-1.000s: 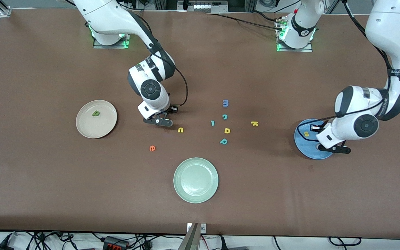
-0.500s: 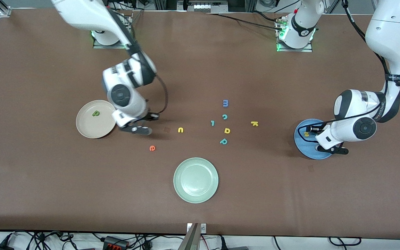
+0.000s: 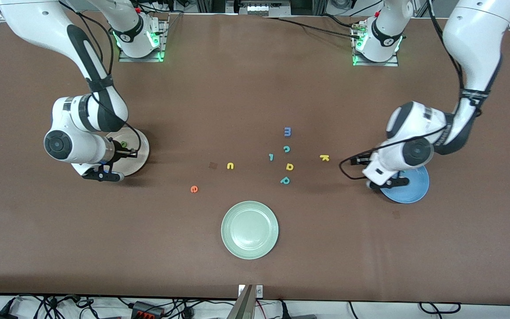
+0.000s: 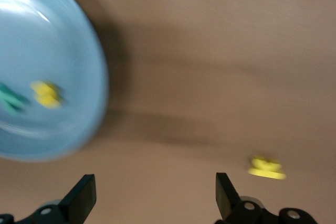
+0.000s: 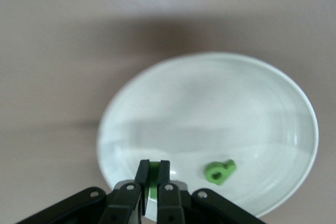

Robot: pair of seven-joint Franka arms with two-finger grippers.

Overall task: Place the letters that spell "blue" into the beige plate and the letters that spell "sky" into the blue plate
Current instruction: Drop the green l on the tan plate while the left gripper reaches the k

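Right wrist view alone shows the right gripper point(image 5: 150, 182), jaws pinching a green letter point(image 5: 153, 174) over the beige plate point(image 5: 262, 87); left gripper point(image 4: 152, 198) spread wide beside the blue plate point(image 4: 79, 51).

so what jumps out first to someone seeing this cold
Two white arms work at opposite ends: the right gripper holds a small green foam letter in shut jaws over the round cream-beige plate, and the left gripper, jaws wide open, hangs beside the round blue plate. Between them, coloured letters dot the brown table.
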